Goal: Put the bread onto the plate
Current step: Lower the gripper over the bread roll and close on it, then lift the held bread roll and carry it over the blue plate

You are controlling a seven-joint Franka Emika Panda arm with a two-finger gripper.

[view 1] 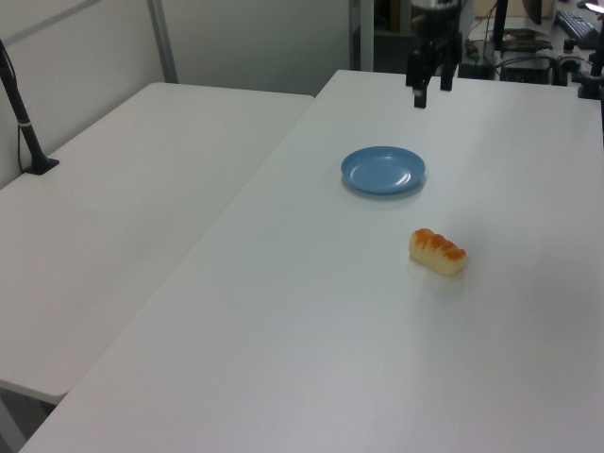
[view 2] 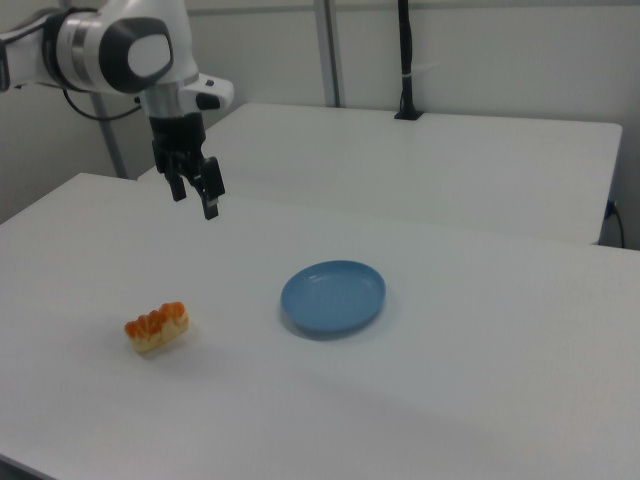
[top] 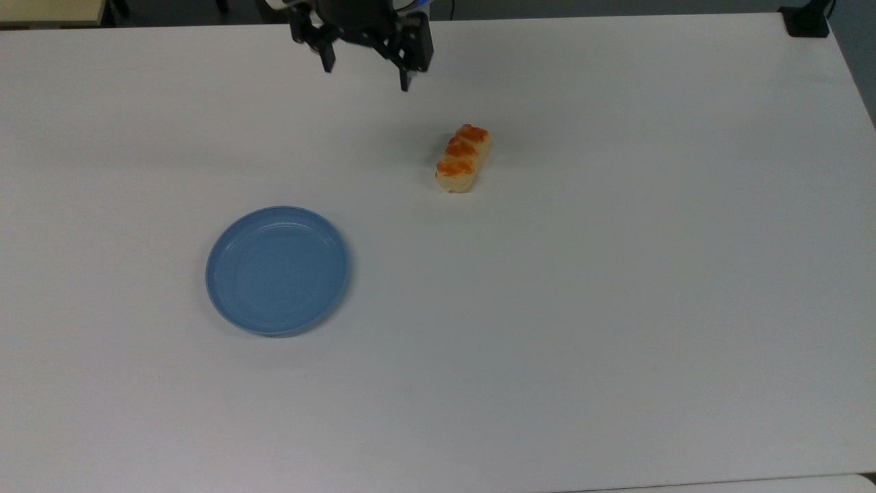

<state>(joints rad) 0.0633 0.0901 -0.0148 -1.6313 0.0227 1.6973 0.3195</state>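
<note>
The bread (top: 463, 157), a pale-yellow loaf with three orange-brown humps, lies on the white table; it also appears in the left view (view 1: 437, 251) and the right view (view 2: 157, 326). The round blue plate (top: 277, 270) sits empty, apart from the bread, and shows as the plate (view 1: 382, 170) and the plate (view 2: 333, 297). My gripper (top: 366, 77) hangs open and empty above the table near its far edge in the top view, up and to the left of the bread. The same gripper (view 1: 430, 92) (view 2: 194, 200) is high above the surface.
A second white table (view 1: 123, 217) adjoins the work table on the left view's left, with a black post (view 1: 24, 118) standing on it. A black clamp (top: 806, 20) sits at the top view's upper right corner. Desks with equipment (view 1: 528, 47) stand behind.
</note>
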